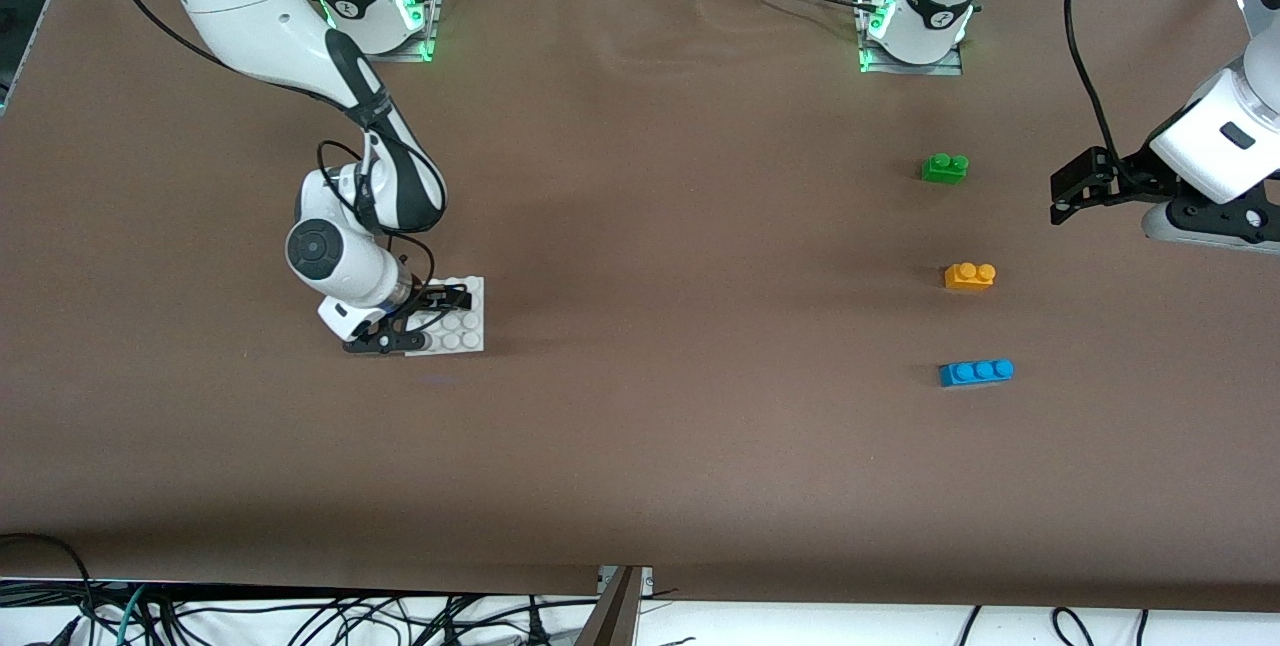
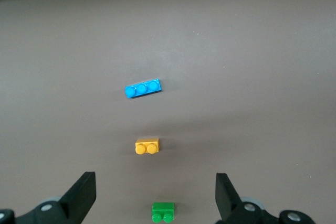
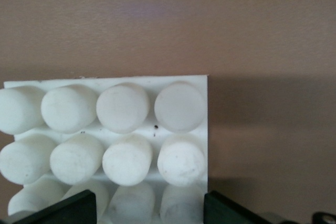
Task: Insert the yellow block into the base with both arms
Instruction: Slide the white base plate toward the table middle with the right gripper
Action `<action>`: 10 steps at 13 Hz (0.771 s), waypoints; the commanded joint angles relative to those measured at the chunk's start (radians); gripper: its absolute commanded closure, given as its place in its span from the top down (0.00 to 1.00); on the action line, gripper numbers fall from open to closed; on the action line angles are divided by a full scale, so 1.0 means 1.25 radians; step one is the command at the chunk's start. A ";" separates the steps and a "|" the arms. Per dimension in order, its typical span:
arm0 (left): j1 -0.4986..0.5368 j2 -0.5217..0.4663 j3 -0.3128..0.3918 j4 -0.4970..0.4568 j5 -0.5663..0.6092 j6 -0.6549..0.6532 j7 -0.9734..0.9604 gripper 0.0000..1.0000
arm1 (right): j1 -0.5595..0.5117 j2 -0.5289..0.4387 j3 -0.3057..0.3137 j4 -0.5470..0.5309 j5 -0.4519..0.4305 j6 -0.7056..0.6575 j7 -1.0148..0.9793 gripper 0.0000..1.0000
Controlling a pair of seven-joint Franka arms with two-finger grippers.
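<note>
The yellow block [image 1: 969,275] sat between green brick [image 1: 944,168] and blue brick [image 1: 976,372], left gripper [image 1: 1068,194] spread-fingered high above the table, risking the wrong brick, while the right gripper [image 1: 425,317] seemingly straddled the base [image 1: 462,324].

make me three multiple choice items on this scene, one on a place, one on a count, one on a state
1. Which brick lies nearest the front camera?
A. green brick
B. yellow block
C. blue brick

2. How many studs does the blue brick carry?
A. two
B. three
C. four

3. How does the left gripper stand?
A. open, holding nothing
B. shut on the yellow block
C. shut on the base

Answers:
1 C: the blue brick lies lowest in the front view, below the yellow block and the green brick.
2 B: three round studs show in a row on it.
3 A: the left gripper has its fingers spread wide above the table, while the right gripper is down at the base.
</note>
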 commanded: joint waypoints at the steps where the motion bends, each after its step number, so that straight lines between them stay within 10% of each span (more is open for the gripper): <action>1: -0.008 -0.009 0.012 -0.002 -0.018 -0.001 0.008 1.00 | 0.046 0.059 0.008 0.030 0.019 0.020 0.073 1.00; 10: -0.008 -0.010 0.012 -0.002 -0.018 -0.005 0.009 1.00 | 0.175 0.096 0.008 0.109 0.021 0.020 0.276 1.00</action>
